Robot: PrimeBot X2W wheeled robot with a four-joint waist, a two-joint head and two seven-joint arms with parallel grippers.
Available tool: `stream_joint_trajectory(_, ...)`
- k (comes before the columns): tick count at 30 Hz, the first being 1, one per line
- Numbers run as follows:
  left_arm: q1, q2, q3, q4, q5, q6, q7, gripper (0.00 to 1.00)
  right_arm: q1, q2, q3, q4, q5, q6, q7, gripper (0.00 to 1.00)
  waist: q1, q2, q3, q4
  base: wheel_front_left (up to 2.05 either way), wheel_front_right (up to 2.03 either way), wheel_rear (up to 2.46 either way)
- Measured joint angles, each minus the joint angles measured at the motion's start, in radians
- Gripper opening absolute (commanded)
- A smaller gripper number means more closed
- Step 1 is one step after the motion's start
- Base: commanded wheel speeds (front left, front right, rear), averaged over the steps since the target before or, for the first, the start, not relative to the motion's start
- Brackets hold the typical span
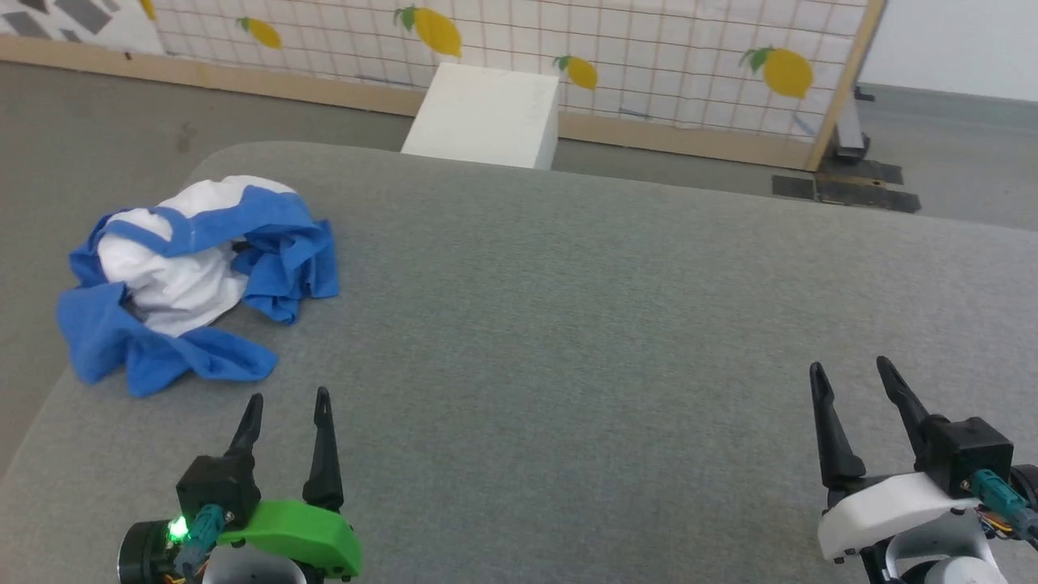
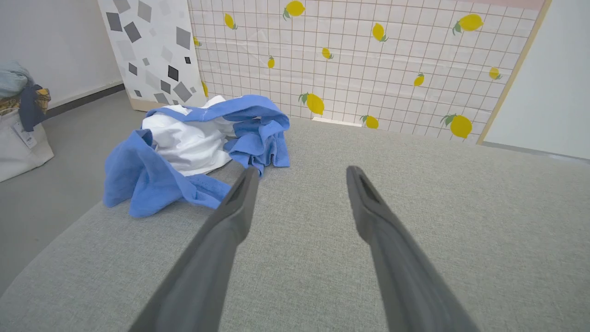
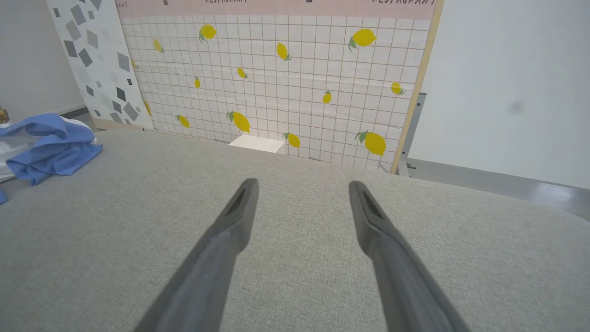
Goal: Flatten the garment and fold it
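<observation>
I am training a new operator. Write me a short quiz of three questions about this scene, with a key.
1. True or false: the shirt is already folded flat.
2. Which one is nearer to the shirt? A) left pincer B) right pincer
3. Fill in: both pincers are ____ and hold nothing.

Key: 1 false, it lies crumpled in a heap; 2 A; 3 open.
</observation>
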Motion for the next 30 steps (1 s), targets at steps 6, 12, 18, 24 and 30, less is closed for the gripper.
stream_joint_trajectory(6, 0.004, 0.000, -0.004, 0.007, -0.007, 0.000, -0.012, 1.00, 0.000, 0.000, 0.011, 0.008, 0.000, 0.000, -0.011, 1.00, 0.0000, 0.0000, -0.001, 0.055, 0.00, 0.00, 0.00)
stream_joint_trajectory(12, 0.024, 0.000, -0.004, 0.016, -0.009, 0.000, -0.024, 1.00, 0.000, 0.000, 0.021, 0.018, 0.000, 0.000, -0.026, 1.00, 0.0000, 0.0000, -0.008, 0.112, 0.00, 0.00, 0.00)
stream_joint_trajectory(18, 0.036, 0.000, -0.005, 0.023, -0.015, -0.001, -0.038, 1.00, 0.000, 0.000, 0.030, 0.028, 0.001, 0.000, -0.039, 1.00, 0.0000, 0.0000, -0.015, 0.170, -0.01, -0.01, -0.01)
stream_joint_trajectory(24, 0.044, 0.000, -0.007, 0.026, -0.038, 0.000, -0.051, 1.00, 0.000, 0.000, 0.038, 0.034, 0.003, 0.000, -0.053, 1.00, 0.0000, 0.0000, -0.019, 0.216, -0.09, -0.09, -0.09)
stream_joint_trajectory(30, 0.046, 0.000, -0.011, 0.026, -0.055, 0.010, -0.061, 1.00, 0.000, 0.000, 0.037, 0.041, 0.003, 0.000, -0.062, 1.00, 0.0000, 0.0000, -0.016, 0.249, -0.03, -0.03, -0.03)
